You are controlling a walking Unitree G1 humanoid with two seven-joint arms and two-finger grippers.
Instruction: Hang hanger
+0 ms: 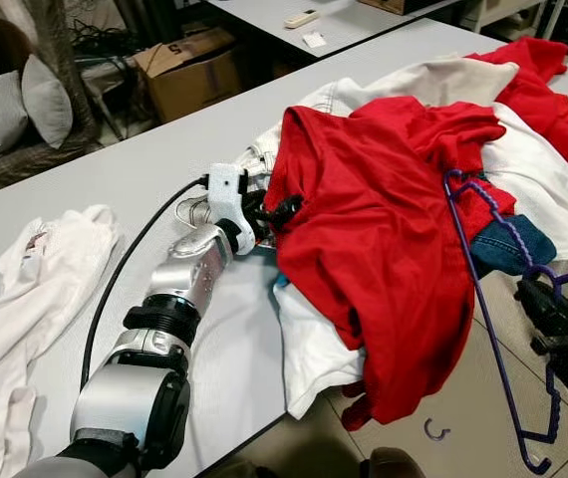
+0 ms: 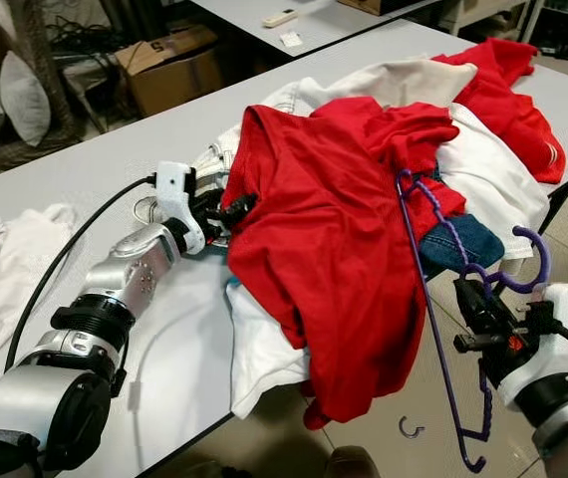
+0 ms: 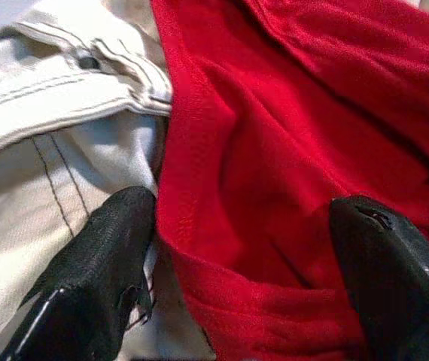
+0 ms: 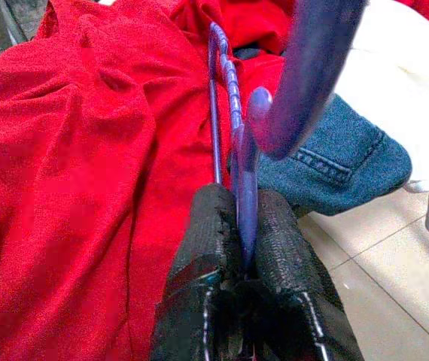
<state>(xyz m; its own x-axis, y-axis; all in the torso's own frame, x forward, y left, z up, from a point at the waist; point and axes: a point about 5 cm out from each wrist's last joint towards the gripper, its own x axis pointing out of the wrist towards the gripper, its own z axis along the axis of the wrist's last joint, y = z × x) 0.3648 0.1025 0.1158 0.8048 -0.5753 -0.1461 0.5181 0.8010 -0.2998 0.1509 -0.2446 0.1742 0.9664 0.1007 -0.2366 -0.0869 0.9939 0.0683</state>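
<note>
Purple hanger point(image 4: 238, 150) clamped in right gripper point(image 4: 243, 226) | left gripper point(image 3: 237, 248) agape at red shirt point(image 3: 290, 150)

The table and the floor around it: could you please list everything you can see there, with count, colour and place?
Table: one, grey, under the clothes.
Red shirt: one, red, draped over the table's near edge.
Hanger: one, purple, beside the red shirt, over the floor.
White clothes: one heap, white, at the table's left end.
Jeans: one, blue, under the pile.
Cardboard box: one, brown, on the floor beyond the table.
Cushions: two, grey, on a chair.
Remote control: one, white, on the far table.
Left gripper: open at the red shirt's edge.
Right gripper: shut on the hanger.
</note>
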